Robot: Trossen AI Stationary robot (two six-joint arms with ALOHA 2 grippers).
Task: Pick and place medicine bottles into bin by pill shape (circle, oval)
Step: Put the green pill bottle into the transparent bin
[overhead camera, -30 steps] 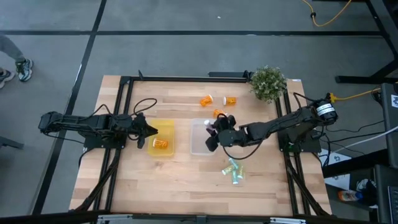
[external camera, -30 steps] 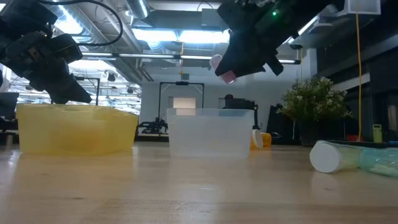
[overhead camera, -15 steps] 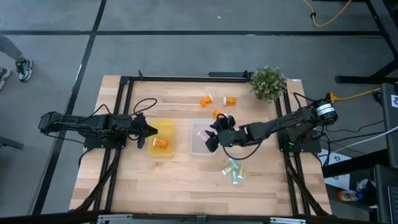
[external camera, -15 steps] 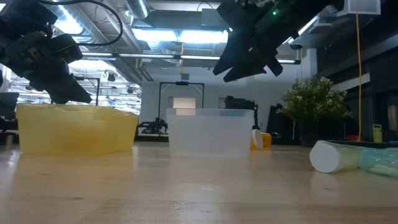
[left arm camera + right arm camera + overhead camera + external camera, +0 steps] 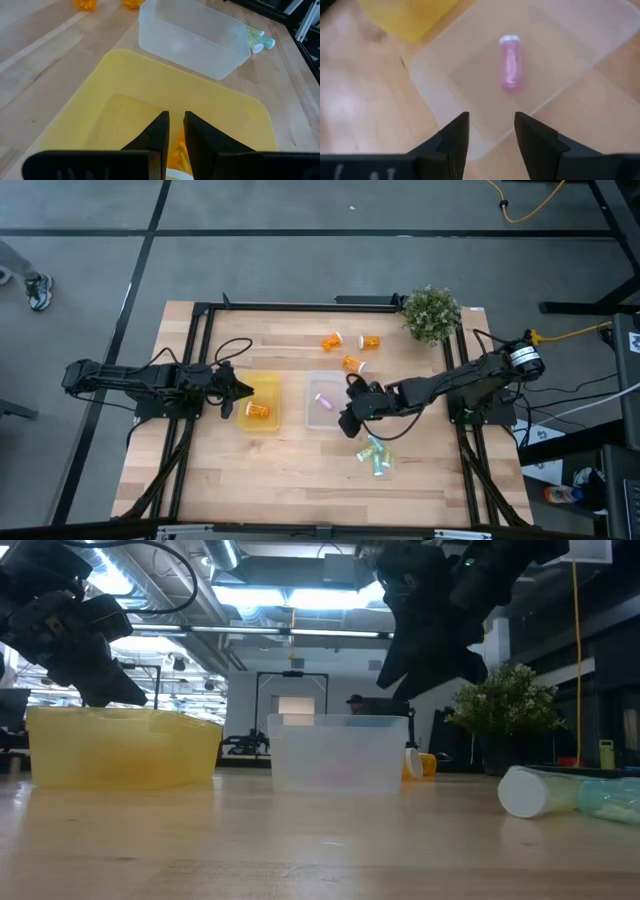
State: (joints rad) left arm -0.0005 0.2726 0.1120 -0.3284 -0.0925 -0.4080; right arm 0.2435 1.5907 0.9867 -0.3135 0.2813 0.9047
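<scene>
A pink-looking medicine bottle (image 5: 511, 62) lies on its side on the floor of the clear bin (image 5: 308, 420), also shown in the high view (image 5: 323, 398). My right gripper (image 5: 347, 423) is open and empty above the clear bin's near right corner, high in the low view (image 5: 430, 640). An orange bottle (image 5: 258, 411) lies in the yellow bin (image 5: 266, 383). My left gripper (image 5: 176, 116) hangs over the yellow bin's left part, its fingers all but shut and holding nothing. Three orange bottles (image 5: 352, 364) and a few pale teal bottles (image 5: 375, 455) lie on the table.
A green potted plant (image 5: 431, 313) stands at the far right corner. The teal bottles lie close to the right arm, toward the near edge, white caps showing in the low view (image 5: 525, 792). Bare wood (image 5: 260, 470) lies at the near left.
My right gripper has let go of the pink bottle, which has fallen into the clear bin and lies on its side. The gripper has then moved toward the table's near edge, off the bin's middle to its near right corner.
</scene>
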